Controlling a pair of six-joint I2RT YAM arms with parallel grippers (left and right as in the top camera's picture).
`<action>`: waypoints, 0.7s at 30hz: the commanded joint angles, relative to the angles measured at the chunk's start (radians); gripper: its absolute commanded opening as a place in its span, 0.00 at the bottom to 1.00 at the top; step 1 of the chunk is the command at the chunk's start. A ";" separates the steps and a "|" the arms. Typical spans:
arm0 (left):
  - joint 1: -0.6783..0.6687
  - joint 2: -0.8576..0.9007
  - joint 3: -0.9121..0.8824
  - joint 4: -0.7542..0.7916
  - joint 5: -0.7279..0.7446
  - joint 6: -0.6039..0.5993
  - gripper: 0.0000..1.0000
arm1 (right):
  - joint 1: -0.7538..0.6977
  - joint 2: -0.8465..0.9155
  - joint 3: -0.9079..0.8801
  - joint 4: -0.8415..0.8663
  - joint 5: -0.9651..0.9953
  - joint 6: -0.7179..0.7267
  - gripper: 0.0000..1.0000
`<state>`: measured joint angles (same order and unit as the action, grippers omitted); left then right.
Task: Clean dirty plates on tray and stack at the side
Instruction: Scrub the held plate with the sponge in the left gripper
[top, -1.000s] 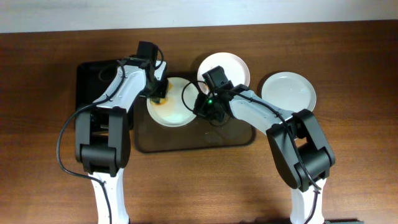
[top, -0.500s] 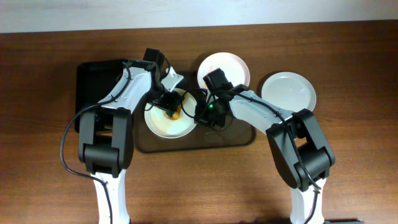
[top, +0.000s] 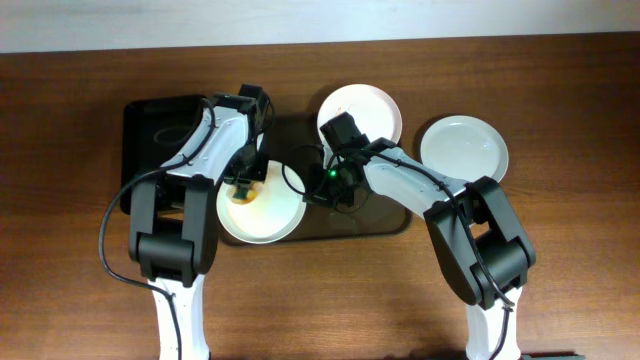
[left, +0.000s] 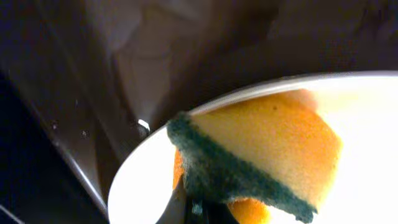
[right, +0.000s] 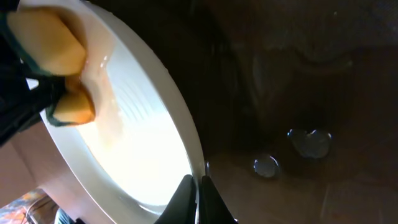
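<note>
— Arms?
— Left arm folds down; left gripper (top: 243, 188) clamps yellow-green sponge (left: 267, 149) onto smeared round white plate (top: 268, 218) at left end of dark brown tray (top: 370, 215).
— Right?
— Stretched leftward, right gripper (top: 316, 188) pinches that plate's rim.

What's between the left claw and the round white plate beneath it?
A yellow sponge with green scouring layer, pressed onto that plate; left wrist view shows it.
</note>
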<state>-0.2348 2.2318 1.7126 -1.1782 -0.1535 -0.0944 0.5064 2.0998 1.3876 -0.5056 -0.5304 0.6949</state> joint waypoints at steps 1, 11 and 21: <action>0.003 0.044 -0.028 -0.063 0.114 0.151 0.00 | -0.003 0.013 -0.011 -0.015 0.014 -0.008 0.04; 0.045 0.044 -0.023 0.091 0.448 0.228 0.00 | -0.004 0.013 -0.011 0.029 0.019 -0.007 0.04; 0.109 0.043 -0.023 0.146 0.419 0.109 0.01 | -0.003 0.042 -0.011 0.160 0.169 0.070 0.05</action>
<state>-0.1345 2.2375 1.7069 -1.0367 0.3000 0.0330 0.5030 2.1052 1.3846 -0.3550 -0.4236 0.7391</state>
